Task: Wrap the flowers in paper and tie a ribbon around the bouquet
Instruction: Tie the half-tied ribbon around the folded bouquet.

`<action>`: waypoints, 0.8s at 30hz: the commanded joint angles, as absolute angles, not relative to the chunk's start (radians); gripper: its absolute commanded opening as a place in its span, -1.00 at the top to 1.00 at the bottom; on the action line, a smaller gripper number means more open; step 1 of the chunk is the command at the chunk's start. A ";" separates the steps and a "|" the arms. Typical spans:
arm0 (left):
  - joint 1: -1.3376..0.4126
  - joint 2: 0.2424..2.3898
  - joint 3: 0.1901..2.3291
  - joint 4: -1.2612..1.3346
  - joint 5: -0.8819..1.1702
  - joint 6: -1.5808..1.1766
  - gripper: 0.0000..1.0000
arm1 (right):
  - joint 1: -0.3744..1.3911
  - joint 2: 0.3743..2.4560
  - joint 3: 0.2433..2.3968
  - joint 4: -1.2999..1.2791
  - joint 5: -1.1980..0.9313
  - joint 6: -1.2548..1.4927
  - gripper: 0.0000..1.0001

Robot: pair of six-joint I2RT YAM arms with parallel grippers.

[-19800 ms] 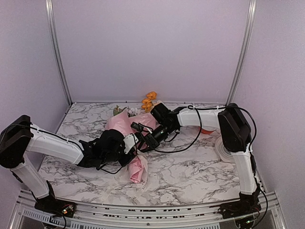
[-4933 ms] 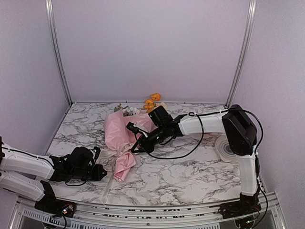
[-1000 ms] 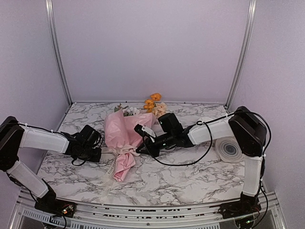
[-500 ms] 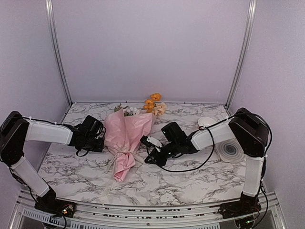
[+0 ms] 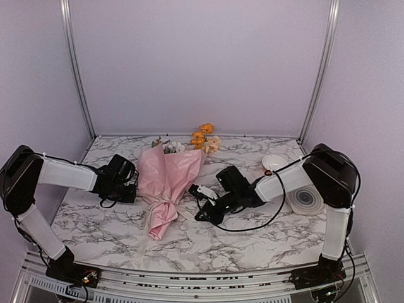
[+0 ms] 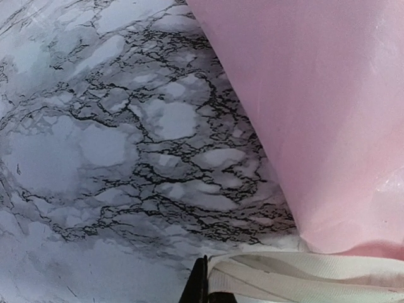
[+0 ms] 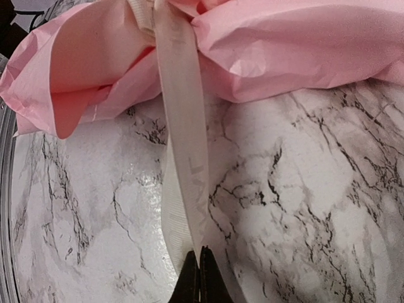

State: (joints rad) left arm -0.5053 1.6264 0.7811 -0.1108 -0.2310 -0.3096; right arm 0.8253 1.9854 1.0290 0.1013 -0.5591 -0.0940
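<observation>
**A:** Where is the bouquet [image 5: 165, 186], and how does it lie?

**B:** In the middle of the marble table [image 5: 265, 243]. Its long axis runs from the flowers [image 5: 202, 136] at the far end to the twisted tail of paper [image 6: 328, 113] at the near end, leaning slightly left. The ribbon [image 7: 183, 145] cinches the narrow waist, and a tail leaves it on each side.

**A:** And the arms?

**B:** One on each flank, level with that waist. The left gripper [image 5: 132, 196] is just beside the cone's left edge, and the right gripper [image 5: 200, 216] sits off to the right and a little nearer. So the bouquet lies between them, crosswise to the line joining them.

**A:** Are they holding anything?

**B:** The right one's fingers are pressed together on the ribbon, which runs straight from the waist into the tips. The left one's fingers are together too. The ribbon folds begin right at the tips, so it looks pinched, though that view cuts the fingers off.

**A:** What would the next move turn on?

**B:** I'd say pulling outward along that line, away from the waist, so that the cone doesn't roll.

**A:** Anything in the way?

**B:** A small white bowl [image 5: 274, 162] and a ringed disc [image 5: 305, 199] sit well off to the right. The right arm's black cable [image 5: 249, 226] droops onto the table on the near side of its gripper.
</observation>
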 commanded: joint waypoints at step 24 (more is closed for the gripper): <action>-1.045 1.104 0.401 -0.094 -0.139 -0.684 0.32 | 0.831 2.012 1.178 0.038 -0.630 -0.032 1.00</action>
